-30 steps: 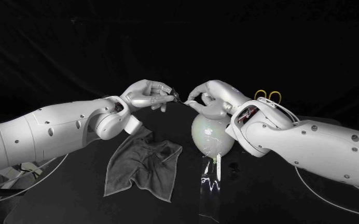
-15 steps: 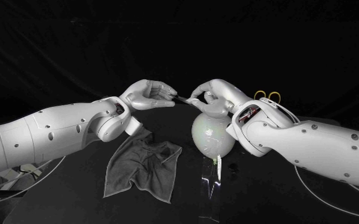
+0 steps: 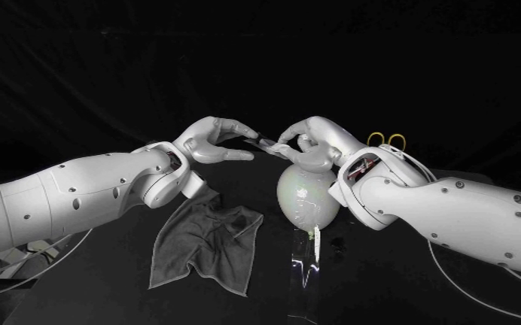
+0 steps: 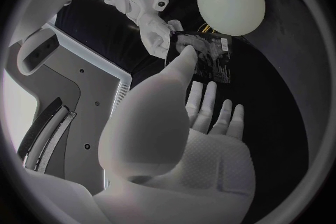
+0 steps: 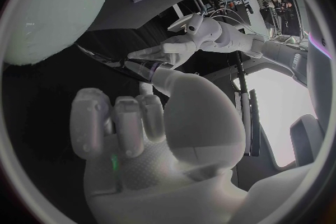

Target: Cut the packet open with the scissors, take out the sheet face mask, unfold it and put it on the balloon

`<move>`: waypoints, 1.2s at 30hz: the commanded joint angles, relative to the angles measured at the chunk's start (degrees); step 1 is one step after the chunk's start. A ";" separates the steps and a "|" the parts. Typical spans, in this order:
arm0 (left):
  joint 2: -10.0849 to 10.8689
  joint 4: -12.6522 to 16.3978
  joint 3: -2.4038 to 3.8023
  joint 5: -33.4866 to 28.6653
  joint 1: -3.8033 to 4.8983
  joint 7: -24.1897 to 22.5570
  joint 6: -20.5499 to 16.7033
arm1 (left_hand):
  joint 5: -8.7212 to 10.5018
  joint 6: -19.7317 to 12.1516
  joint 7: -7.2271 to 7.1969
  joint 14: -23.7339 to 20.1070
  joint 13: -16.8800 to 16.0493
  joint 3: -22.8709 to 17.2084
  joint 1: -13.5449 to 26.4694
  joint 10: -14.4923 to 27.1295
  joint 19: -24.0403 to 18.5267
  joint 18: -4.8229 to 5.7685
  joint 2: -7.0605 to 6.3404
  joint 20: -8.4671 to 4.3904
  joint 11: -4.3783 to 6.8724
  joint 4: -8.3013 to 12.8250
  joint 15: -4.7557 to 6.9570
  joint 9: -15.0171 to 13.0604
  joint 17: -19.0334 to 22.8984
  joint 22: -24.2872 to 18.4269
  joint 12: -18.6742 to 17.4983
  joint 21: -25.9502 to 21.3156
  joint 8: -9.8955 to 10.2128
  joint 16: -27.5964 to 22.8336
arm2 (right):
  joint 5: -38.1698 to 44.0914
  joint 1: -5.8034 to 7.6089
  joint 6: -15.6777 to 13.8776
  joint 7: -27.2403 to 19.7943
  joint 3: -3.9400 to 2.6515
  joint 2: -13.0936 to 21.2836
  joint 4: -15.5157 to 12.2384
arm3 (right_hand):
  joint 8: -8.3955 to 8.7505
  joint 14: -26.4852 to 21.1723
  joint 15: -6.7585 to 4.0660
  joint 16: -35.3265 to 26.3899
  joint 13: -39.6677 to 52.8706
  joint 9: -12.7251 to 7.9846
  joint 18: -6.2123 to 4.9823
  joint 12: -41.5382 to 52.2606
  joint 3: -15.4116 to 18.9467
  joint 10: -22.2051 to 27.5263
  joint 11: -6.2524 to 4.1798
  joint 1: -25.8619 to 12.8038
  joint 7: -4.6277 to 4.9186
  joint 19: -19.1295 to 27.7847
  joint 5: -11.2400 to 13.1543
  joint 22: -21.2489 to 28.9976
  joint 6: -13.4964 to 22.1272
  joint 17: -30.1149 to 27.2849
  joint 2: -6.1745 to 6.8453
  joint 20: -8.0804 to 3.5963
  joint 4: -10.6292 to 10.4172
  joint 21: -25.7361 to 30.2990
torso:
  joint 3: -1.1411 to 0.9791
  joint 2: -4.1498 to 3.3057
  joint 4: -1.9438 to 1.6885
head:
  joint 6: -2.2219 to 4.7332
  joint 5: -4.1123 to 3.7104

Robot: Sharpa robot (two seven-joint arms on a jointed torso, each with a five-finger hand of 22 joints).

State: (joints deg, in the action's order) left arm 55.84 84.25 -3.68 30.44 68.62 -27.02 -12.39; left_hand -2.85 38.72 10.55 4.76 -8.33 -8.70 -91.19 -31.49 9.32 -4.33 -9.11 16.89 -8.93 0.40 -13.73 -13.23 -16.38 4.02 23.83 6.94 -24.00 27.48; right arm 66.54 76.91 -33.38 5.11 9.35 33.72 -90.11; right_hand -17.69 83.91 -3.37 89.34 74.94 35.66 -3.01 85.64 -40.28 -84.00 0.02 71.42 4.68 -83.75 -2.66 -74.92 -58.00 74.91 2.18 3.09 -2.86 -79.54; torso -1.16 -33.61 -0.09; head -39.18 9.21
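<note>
The right hand is raised above the bench, thumb and a finger closed on the right end of the packet, the other fingers curled beneath. Facing it, the left hand reaches in with its fingers stretched toward the packet's left end and its thumb lower down. The fingertips meet the packet, but whether they grip it or only touch it cannot be told.

The packet is a small, dark, flat sachet hanging in the air between the two hands. Its long axis runs across from one hand to the other, almost level, with the right end a little lower. In the head view it is seen nearly edge-on and is hard to pick out against the black backdrop. The left wrist view shows its flat face with pale print too small to read.

Just below the right hand is the pale, egg-shaped balloon, its knotted end pointing toward the robot. Its top and right side are hidden by the right hand and forearm.

Behind the right wrist, the yellow handle loops of the scissors show; the blades are hidden.

A crumpled grey cloth lies on the bench under the left forearm. Beside it, below the balloon, a clear glinting strip cannot be identified.
</note>
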 commanded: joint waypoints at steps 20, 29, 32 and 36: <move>0.07 -0.49 0.05 7.84 0.02 -3.99 -5.12 | 0.11 0.54 -0.42 0.89 4.52 0.73 -6.74 -0.36 -1.01 0.28 -2.30 -0.32 0.59 -7.17 5.12 1.21 6.45 -1.58 -4.72 -2.53 2.48 -8.15 | -0.77 0.05 3.07 -0.93 -0.04 -0.25 -0.09 | -2.39 5.81 -0.24 0.21 12.67 1.60 0.66 0.15 -0.25 -4.38 -0.27 -0.08 -0.60 -0.82 -0.13 -11.83 -1.59 13.83 -0.43 -0.23 0.10 -0.12 | -0.01 -0.03 -0.07 | 0.40 -0.31; -0.48 -0.60 -0.09 12.55 -0.51 -2.01 -1.26 | 0.08 1.18 0.50 6.16 4.63 -1.17 -9.68 -4.10 0.16 -1.38 -1.45 -0.32 -0.60 -8.39 4.29 1.44 6.92 -1.72 -5.57 -2.47 3.17 -7.76 | -1.12 0.05 2.05 -1.24 -0.05 -0.52 0.15 | -2.39 5.81 -0.24 0.21 12.67 1.60 0.66 0.15 -0.25 -4.38 -0.27 -0.08 -0.60 -0.82 -0.13 -11.83 -1.59 13.83 -0.43 -0.23 0.10 -0.12 | -0.04 -0.03 0.03 | 0.04 -0.37; -0.49 -1.00 -0.11 12.93 -0.74 -1.65 -0.61 | 0.06 1.42 0.62 7.39 4.69 -2.59 -9.88 -5.13 0.57 -1.46 -1.63 -0.20 -0.67 -8.09 4.26 1.51 7.36 -1.81 -6.43 -2.49 3.40 -8.40 | -1.24 0.05 1.86 -1.26 -0.05 -0.47 0.24 | -2.39 5.81 -0.24 0.21 12.67 1.60 0.66 0.15 -0.25 -4.38 -0.27 -0.08 -0.60 -0.82 -0.13 -11.83 -1.59 13.83 -0.43 -0.23 0.10 -0.12 | -0.03 0.00 0.02 | 0.03 -0.38; -0.46 -1.58 -0.14 13.24 -1.05 -1.29 -0.02 | 0.04 1.70 0.81 8.86 4.72 -4.83 -10.18 -6.22 1.02 -1.97 -1.83 -0.29 -0.79 -7.28 4.18 1.63 7.78 -1.92 -7.65 -2.56 3.74 -9.03 | -1.46 0.05 1.70 -1.28 -0.05 -0.40 0.29 | -2.39 5.81 -0.24 0.21 12.67 1.60 0.66 0.15 -0.25 -4.38 -0.27 -0.08 -0.60 -0.82 -0.13 -11.83 -1.59 13.83 -0.43 -0.23 0.10 -0.12 | -0.03 0.00 -0.04 | 0.14 -0.42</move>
State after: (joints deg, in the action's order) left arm 55.46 82.74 -3.87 41.83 67.59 -28.84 -14.66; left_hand -2.86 40.12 10.76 13.33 -3.69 -13.08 -100.85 -37.30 10.06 -5.28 -11.01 16.59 -9.83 -6.97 -9.58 -11.68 -8.70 2.16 16.42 4.34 -20.53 18.65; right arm 65.19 76.92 -31.34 4.68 9.37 33.34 -89.79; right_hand -17.69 83.90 -3.37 89.33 74.93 35.65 -3.01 85.47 -40.15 -83.99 0.02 71.49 4.68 -83.78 -2.62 -74.92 -58.00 74.91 2.29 2.87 -2.76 -79.49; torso -1.19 -33.63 -0.08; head -39.11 8.82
